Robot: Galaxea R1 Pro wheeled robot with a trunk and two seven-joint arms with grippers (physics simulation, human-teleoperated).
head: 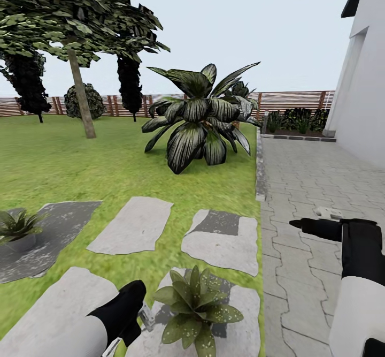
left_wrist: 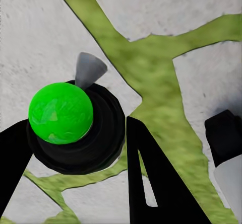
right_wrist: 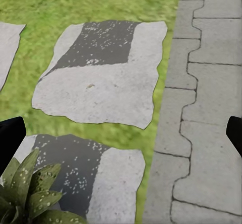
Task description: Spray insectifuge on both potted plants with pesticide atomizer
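**Inspector:** State the position of the atomizer (left_wrist: 60,114).

**Operator:** It sits in the left claw (left_wrist: 73,133), a black finger on each side of its round body, closed on it. The wrist view looks down its length. The grey nozzle (left_wrist: 89,69) points out over a slab (left_wrist: 30,43).

**Inspector:** Why is it held so low?

**Operator:** My judgement is that it is kept at leaf height. In the head view the arm sits just beside the near plant (head: 195,306), on that plant's left, which suits a short, direct spray.

**Inspector:** Condition of that plant?

**Operator:** The leaves carry pale specks. The slab under it has a dark, speckled patch (right_wrist: 75,168). This may be spray, but I cannot confirm that.

**Inspector:** And the far plant (head: 18,228)?

**Operator:** It stands well apart, at the left edge of the lawn (head: 64,159), on a darkened slab. I cannot tell whether its leaves are specked.

**Inspector:** The right claw (head: 297,222)?

**Operator:** Its fingers are spread wide and hold nothing. It is parked over the paving (head: 310,175), which I judge keeps it clear of the spray line.
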